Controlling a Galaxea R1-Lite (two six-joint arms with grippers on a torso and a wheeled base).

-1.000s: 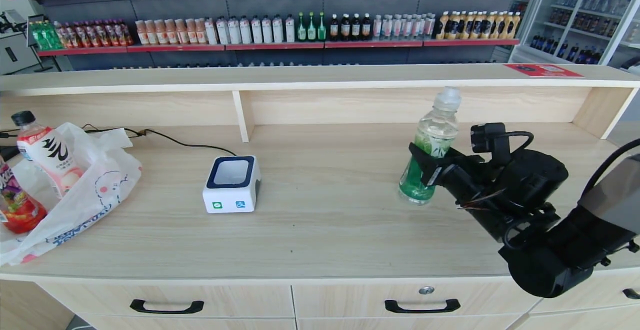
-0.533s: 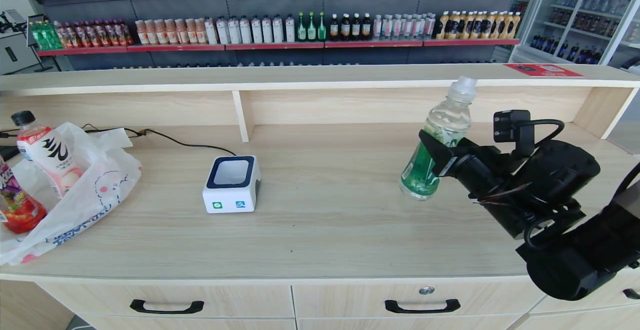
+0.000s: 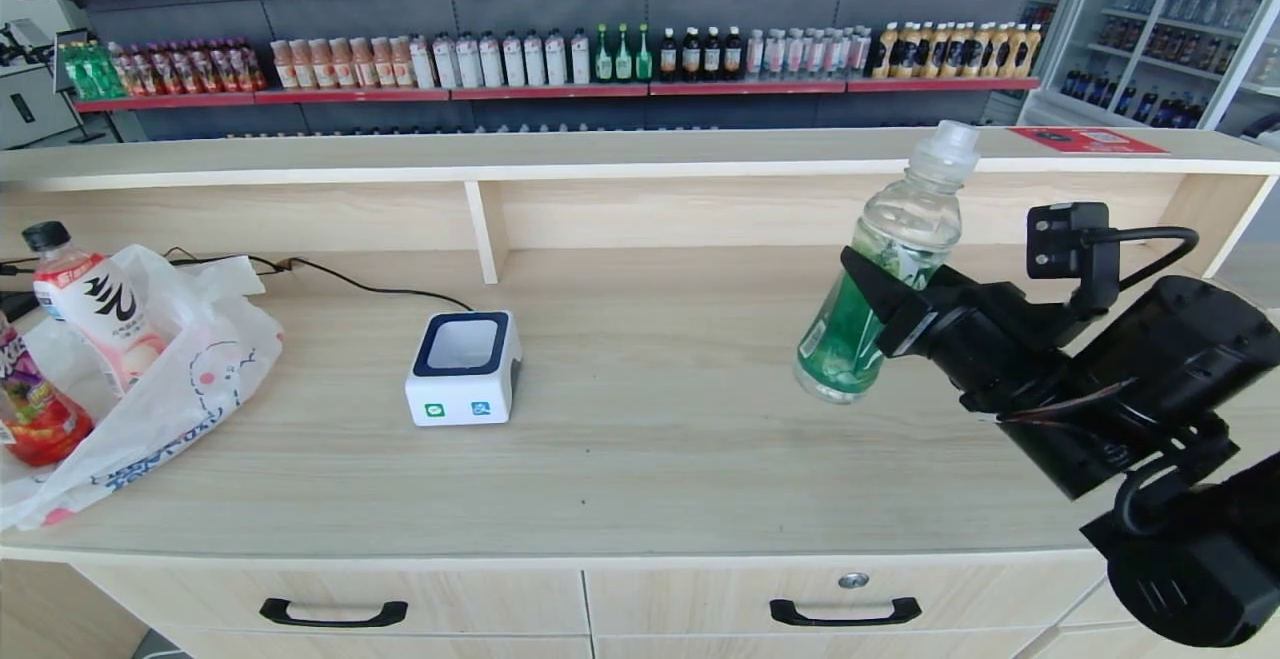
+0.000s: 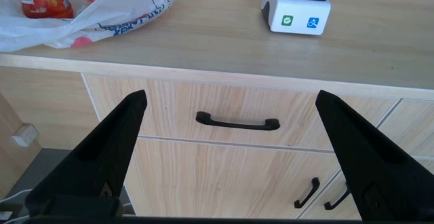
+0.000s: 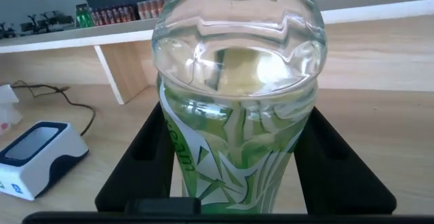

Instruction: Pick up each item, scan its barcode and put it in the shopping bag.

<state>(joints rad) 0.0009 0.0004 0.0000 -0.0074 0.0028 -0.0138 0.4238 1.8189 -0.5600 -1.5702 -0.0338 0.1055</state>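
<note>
Right gripper is clamped round the green bottle, which is held tilted. Its barcode should be turned to face the scanner, well off to the gripper's left, the shopping bag farther still. The barcode sits low on the bottle's left side; one finger is hidden behind the bottle.

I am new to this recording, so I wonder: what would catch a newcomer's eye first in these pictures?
The right gripper holds a green-labelled bottle, tilted, over the right side of the counter. A white scanner sits mid-counter, and at the left edge lies a shopping bag with two bottles in it.
</note>
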